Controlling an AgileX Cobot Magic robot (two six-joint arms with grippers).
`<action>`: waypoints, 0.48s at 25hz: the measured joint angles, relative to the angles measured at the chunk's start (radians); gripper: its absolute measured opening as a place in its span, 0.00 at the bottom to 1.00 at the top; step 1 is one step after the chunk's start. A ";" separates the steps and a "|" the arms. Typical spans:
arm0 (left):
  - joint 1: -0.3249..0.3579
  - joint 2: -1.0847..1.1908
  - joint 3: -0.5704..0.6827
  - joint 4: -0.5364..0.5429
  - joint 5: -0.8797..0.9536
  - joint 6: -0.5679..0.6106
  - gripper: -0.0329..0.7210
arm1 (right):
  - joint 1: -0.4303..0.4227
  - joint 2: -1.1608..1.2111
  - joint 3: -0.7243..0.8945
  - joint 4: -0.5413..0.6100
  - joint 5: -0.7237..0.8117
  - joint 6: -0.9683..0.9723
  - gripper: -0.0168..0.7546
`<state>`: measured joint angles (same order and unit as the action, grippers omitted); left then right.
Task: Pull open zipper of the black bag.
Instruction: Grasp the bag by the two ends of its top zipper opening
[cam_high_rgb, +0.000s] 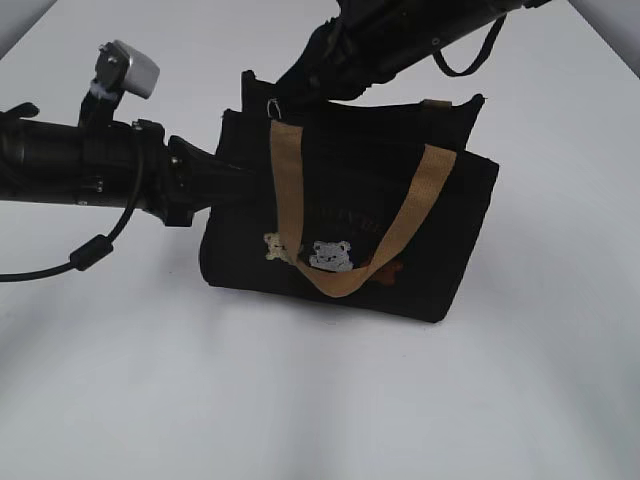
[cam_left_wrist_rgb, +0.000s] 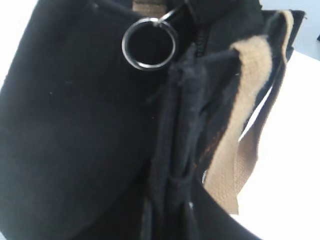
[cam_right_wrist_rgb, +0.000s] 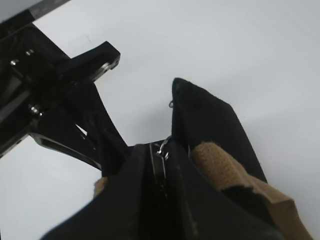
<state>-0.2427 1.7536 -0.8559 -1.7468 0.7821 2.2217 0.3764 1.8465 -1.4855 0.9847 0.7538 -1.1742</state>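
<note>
The black bag (cam_high_rgb: 440, 200) stands upright on the white table, its tan handles (cam_high_rgb: 285, 180) hanging over the front with the small patches. My left gripper (cam_high_rgb: 215, 175) comes in from the left and is shut on the fabric at the bag's left end (cam_left_wrist_rgb: 182, 125). My right gripper (cam_high_rgb: 285, 95) reaches down from above to the bag's top left corner. Its dark fingers are pinched on the zipper's silver clasp (cam_right_wrist_rgb: 163, 146). The round ring (cam_left_wrist_rgb: 149, 42) of the pull hangs just below them (cam_high_rgb: 272, 107). The zipper track itself is mostly hidden by the fingers.
The white table (cam_high_rgb: 320, 400) spreads round the bag on all sides. A black cable (cam_high_rgb: 90, 252) loops under the left arm. The left arm's black gripper frame (cam_right_wrist_rgb: 60, 100) sits close beside my right fingers. A tan strap (cam_left_wrist_rgb: 240, 125) runs along the bag's right side.
</note>
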 joint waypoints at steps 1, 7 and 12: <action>0.002 -0.001 -0.001 -0.003 0.000 0.000 0.11 | -0.001 0.000 0.001 0.017 0.000 -0.012 0.14; 0.009 -0.001 -0.002 -0.023 0.000 0.000 0.11 | -0.005 0.000 0.013 0.134 -0.050 -0.031 0.14; 0.010 -0.012 -0.007 -0.048 -0.001 -0.001 0.11 | -0.007 0.000 0.017 0.267 -0.084 -0.057 0.14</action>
<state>-0.2329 1.7420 -0.8625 -1.7944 0.7810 2.2207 0.3692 1.8465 -1.4687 1.2517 0.6702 -1.2309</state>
